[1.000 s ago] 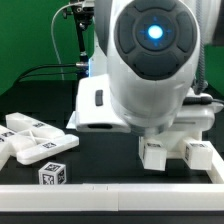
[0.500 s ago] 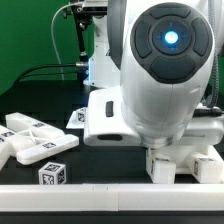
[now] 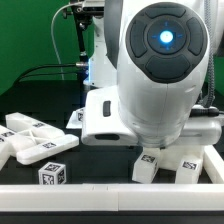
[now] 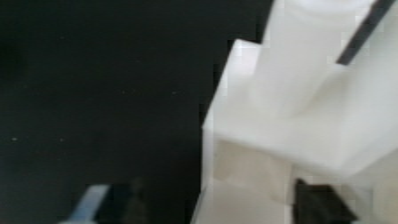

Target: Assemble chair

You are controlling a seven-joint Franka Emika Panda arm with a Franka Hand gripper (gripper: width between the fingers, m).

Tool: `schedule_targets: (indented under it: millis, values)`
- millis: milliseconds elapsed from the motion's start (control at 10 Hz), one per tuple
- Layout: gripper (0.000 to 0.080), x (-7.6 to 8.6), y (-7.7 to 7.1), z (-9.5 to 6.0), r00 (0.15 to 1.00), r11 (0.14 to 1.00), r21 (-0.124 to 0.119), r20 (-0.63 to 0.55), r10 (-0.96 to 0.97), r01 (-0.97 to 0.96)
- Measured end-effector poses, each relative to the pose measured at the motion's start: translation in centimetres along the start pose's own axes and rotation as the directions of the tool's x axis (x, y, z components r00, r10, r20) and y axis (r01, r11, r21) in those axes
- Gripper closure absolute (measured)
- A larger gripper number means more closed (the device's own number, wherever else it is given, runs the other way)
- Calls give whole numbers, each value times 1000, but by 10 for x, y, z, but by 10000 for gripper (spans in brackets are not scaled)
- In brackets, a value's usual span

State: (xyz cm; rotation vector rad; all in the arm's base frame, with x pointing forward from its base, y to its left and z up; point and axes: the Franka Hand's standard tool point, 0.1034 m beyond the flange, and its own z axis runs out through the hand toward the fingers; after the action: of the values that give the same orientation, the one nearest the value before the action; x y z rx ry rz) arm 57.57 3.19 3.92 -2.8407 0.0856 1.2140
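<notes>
In the wrist view a chunky white chair piece stands between my gripper jaws. It lies close against one finger, with a dark gap to the other finger, so the jaws stand open around it. In the exterior view the gripper is hidden behind the big white arm. Below the arm sits one white chair piece with two blocky legs, each showing a tag. Flat tagged chair panels lie at the exterior view's left.
A small tagged white block stands near the front white rail. Another white part lies behind the arm's base. A green backdrop and cables are at the back left. The table top is black.
The arm has moved down and towards the camera. The white piece below it has shifted towards the exterior view's left, and the nearer leg now tilts and shows its tag.
</notes>
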Motion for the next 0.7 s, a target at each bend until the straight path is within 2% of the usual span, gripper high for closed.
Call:
schedule_targets:
  millis: [100, 200, 300, 400, 500, 700]
  values:
    - [245, 1, 1, -8, 1000, 1000, 3, -18, 0, 0]
    - [245, 0, 4, -14, 1000, 1000, 7, -20, 3, -3]
    - [171, 2, 9, -23, 999, 1000, 11, -55, 4, -3]
    - [154, 12, 14, -48, 973, 1000, 15, -228, -12, 16]
    - [154, -3, 23, -53, 954, 999, 23, -298, -22, 30]
    - [151, -21, 47, -60, 901, 999, 34, -434, -4, 21]
